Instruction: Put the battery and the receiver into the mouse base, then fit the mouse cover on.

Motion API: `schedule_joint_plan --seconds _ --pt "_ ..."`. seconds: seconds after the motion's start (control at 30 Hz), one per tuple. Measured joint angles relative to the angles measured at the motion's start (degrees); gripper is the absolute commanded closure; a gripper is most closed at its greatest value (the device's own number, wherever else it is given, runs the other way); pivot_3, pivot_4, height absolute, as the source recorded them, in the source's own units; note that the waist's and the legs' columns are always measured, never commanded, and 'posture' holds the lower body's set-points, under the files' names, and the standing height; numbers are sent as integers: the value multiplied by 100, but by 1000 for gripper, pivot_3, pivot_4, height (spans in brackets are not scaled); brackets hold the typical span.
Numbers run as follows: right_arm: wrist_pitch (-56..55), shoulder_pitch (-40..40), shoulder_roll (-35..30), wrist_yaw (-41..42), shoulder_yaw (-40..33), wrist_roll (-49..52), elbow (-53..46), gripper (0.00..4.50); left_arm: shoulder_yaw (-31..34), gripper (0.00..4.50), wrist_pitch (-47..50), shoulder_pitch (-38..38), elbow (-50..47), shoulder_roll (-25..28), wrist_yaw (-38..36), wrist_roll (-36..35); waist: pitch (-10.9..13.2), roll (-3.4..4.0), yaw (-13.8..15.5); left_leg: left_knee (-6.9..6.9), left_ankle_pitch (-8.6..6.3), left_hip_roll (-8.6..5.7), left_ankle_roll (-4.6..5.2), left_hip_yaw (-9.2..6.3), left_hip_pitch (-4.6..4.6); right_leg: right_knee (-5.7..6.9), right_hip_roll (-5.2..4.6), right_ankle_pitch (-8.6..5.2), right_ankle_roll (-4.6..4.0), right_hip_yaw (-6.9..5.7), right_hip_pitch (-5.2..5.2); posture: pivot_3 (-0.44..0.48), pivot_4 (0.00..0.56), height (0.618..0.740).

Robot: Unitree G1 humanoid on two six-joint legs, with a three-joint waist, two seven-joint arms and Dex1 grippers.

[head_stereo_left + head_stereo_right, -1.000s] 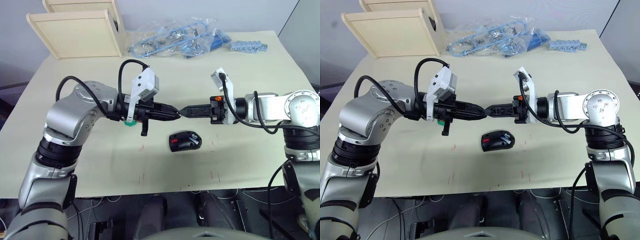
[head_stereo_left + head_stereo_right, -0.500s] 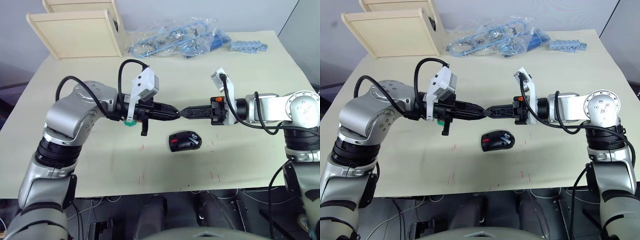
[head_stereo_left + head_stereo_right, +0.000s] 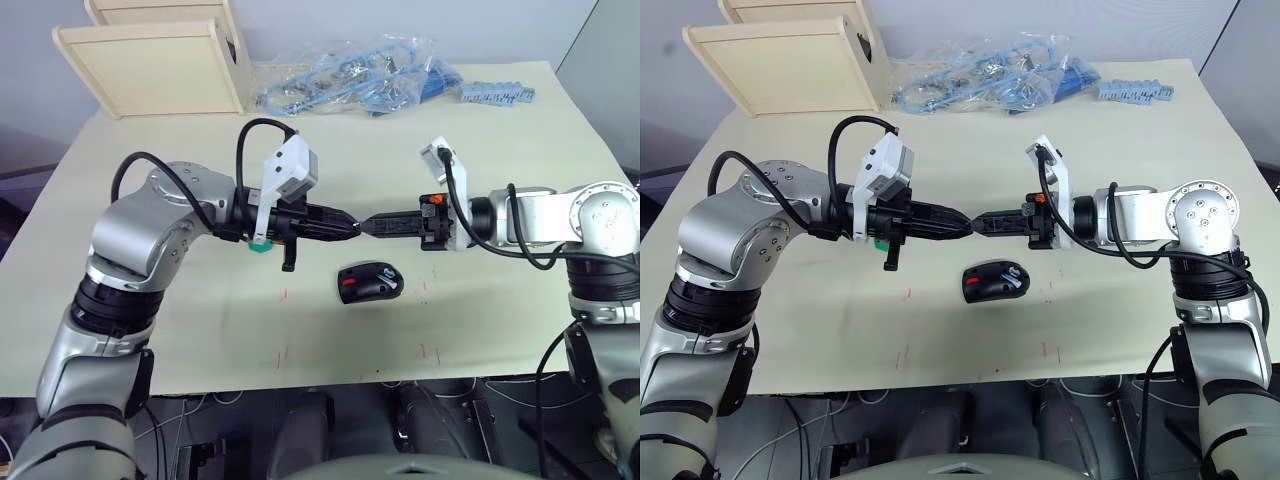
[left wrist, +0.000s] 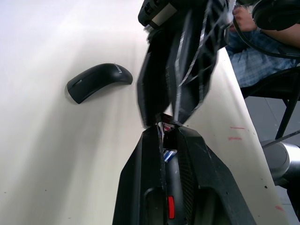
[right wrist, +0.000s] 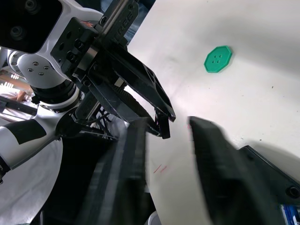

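Noted left gripper [image 3: 348, 229] pinched nearly closed on the receiver [image 4: 168, 154], a tiny shiny sliver between its fingers. Found right gripper [image 3: 368, 226] tip to tip with it above the desk, fingers spread, gripping nothing. Judged as a mid-air handover; receiver not yet seated. Next: clamp right on the receiver, free left, lower to the mouse base [image 3: 370, 282], red patch up, near the desk's front edge. Logged mouse cover [image 4: 96, 80] lying apart. Read no writing.

Black mouse base [image 3: 370, 282] with a red patch; cream surface [image 3: 480, 170]; green toothed disc [image 5: 217, 59]; black mouse cover [image 4: 97, 81].
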Motion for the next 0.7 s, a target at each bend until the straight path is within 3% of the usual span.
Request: schedule_joint_plan --seconds 0.7 --pt "-22 -3 25 48 -9 -21 -13 4455 -8 4479 3 0 12 4 -13 30 0 0 0 0 0 0 0 0 0 0 0 0 0 0 0 0 150 740"
